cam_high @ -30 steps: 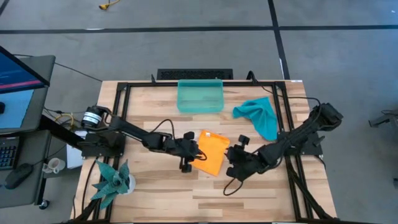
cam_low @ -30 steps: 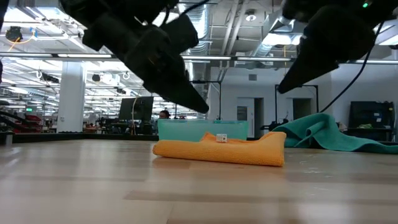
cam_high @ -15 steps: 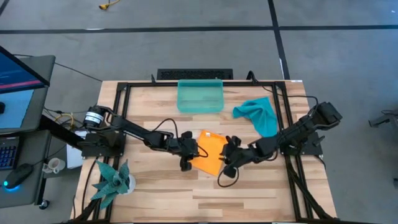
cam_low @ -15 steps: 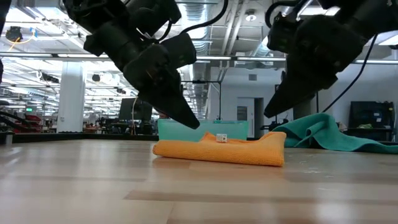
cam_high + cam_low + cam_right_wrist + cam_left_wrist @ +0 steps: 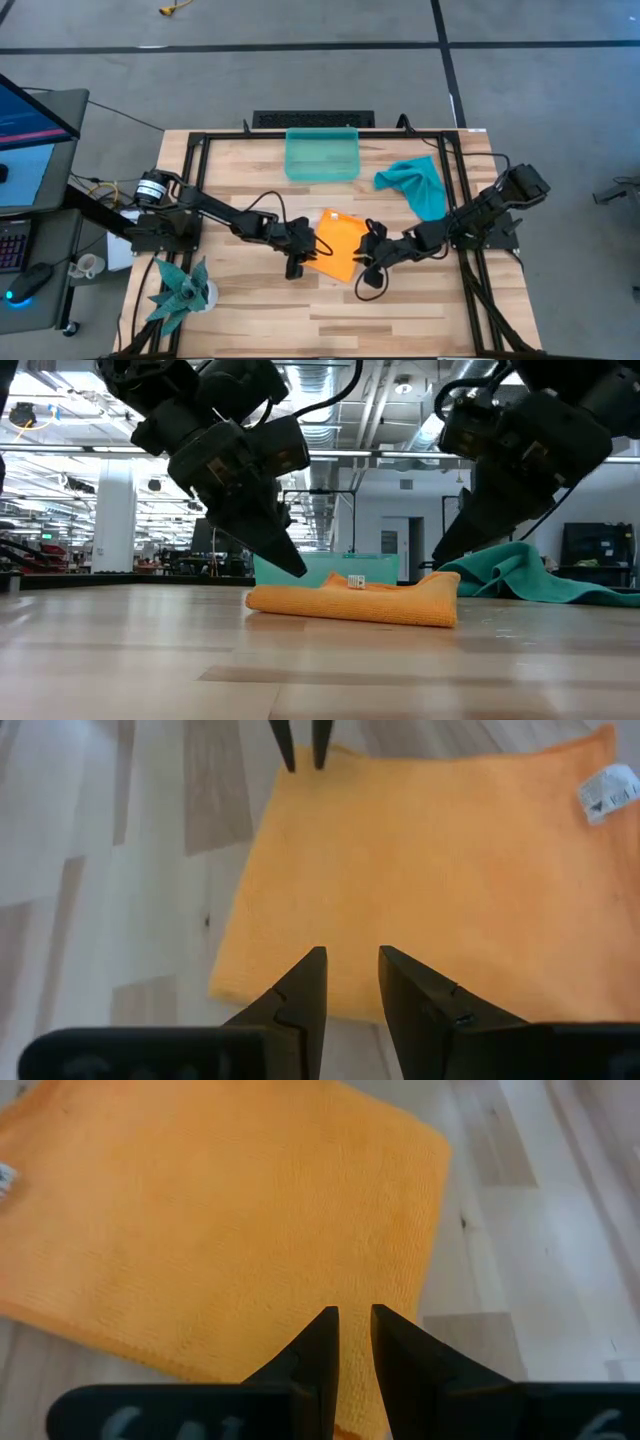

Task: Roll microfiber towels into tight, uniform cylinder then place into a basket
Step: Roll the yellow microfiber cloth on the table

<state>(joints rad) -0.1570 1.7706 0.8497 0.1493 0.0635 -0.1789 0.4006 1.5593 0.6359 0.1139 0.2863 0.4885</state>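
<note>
Orange towel (image 5: 338, 246) lies folded flat near the middle of the table (image 5: 250, 310), white tag (image 5: 356, 581) on top; judged light, soft and limp, likely to sag and unroll unless pinned, and the nap should grip rather than slip. Best hold, in my judgement: pinch the near folded edge at its two corners and roll from there. Left gripper (image 5: 354, 1318) is poised over one side edge of the towel, jaws narrow with a small gap, holding nothing. Right gripper (image 5: 350, 958) is poised over the opposite side, jaws a little wider, also empty. Teal towel (image 5: 415, 184) sits crumpled, well apart toward the right arm's side. Basket (image 5: 321, 153) stands at the far edge, empty. Surface is pale wood planks, smooth, inside a black metal frame (image 5: 195, 150). Beyond: a large open lab hall with bright ceiling lights.
</note>
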